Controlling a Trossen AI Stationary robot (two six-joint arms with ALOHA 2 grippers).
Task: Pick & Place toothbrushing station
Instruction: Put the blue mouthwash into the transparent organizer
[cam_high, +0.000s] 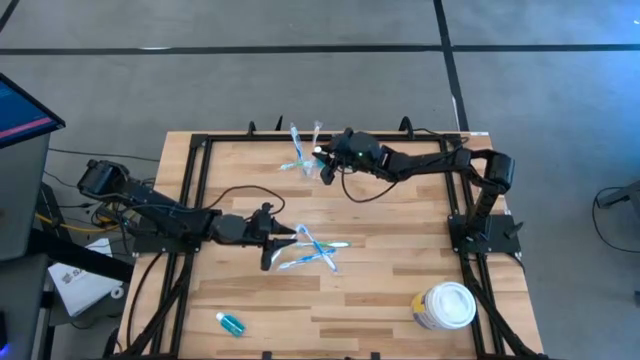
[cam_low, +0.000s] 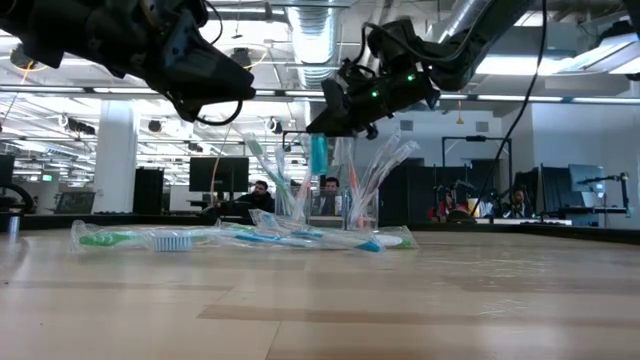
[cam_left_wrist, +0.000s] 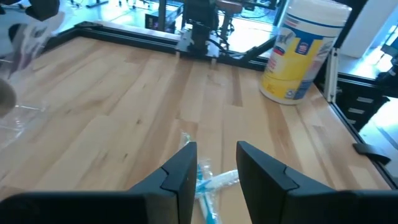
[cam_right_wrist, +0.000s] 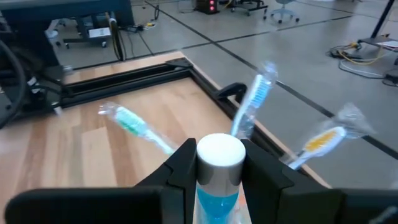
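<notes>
Right gripper (cam_right_wrist: 214, 165) clamps a white-capped blue bottle (cam_right_wrist: 219, 171) over the toothbrushing station (cam_high: 305, 160) — left gripper (cam_left_wrist: 214, 165) narrowly parted above wrapped toothbrushes (cam_high: 315, 250).

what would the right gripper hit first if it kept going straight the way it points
Probably the wrapped blue toothbrush standing just ahead of the right gripper, whose fingers hold a white-capped blue tube; depth is unclear.

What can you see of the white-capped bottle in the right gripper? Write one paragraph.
The small bottle has a round white cap and a clear body of blue liquid. It stands upright, clamped between the right gripper fingers, which touch its cap and neck. It hangs above the table's far edge, among wrapped toothbrushes leaning outward.
</notes>
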